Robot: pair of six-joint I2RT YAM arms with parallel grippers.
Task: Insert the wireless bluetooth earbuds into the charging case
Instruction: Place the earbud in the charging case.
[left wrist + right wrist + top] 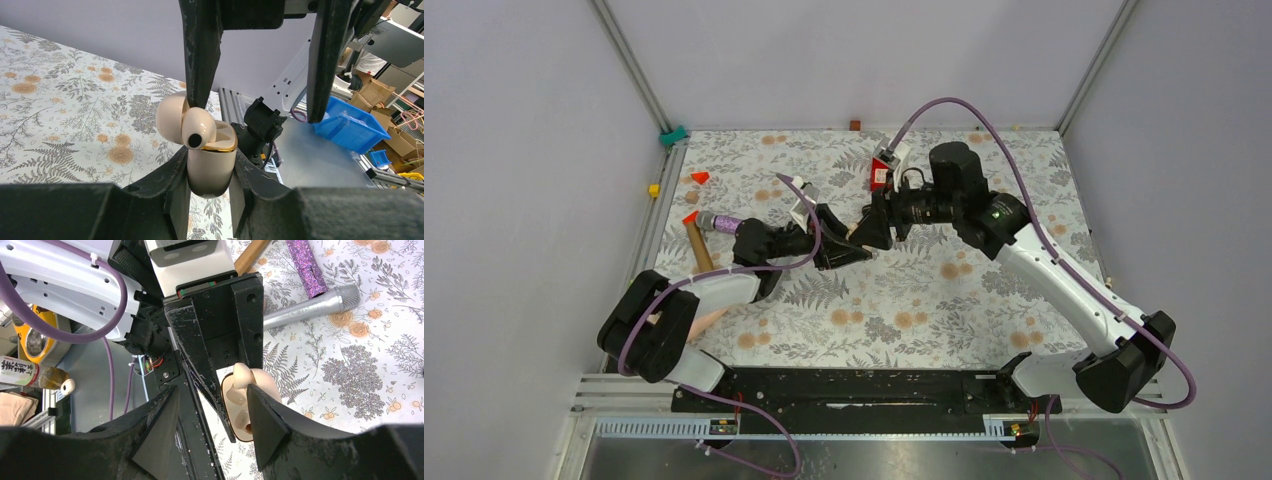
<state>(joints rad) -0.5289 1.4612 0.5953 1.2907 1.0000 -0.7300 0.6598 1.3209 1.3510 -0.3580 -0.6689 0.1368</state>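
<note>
Left arm: yours reaches in from the near-left corner, forearm laid low, nose aimed at the right edge, ending over the middle of the worktop (pixel 944 320).
Left pincer (pixel 210 175): pinching the charging case (pixel 211 162) by its lower body. The case is on its side with its lid (pixel 170 117) flipped open.
Right arm: comes up from the near-right corner, bends near the far edge and points back toward the left edge, so it's nose to nose with the left one.
Right pincer (pixel 212 405): partly open. One finger's tip is right at the lid and the other is well off to the side. Can't tell if it's actually touching.
Cases: one, cream with a gold rim.
Earbuds: one earbud (pixel 197 131) for sure, cream with a dark tip, sitting at the case mouth. Can't tell about a second.
Other stuff: one microphone (pixel 719 222) near the left edge, one red box (pixel 881 175) toward the far edge.
</note>
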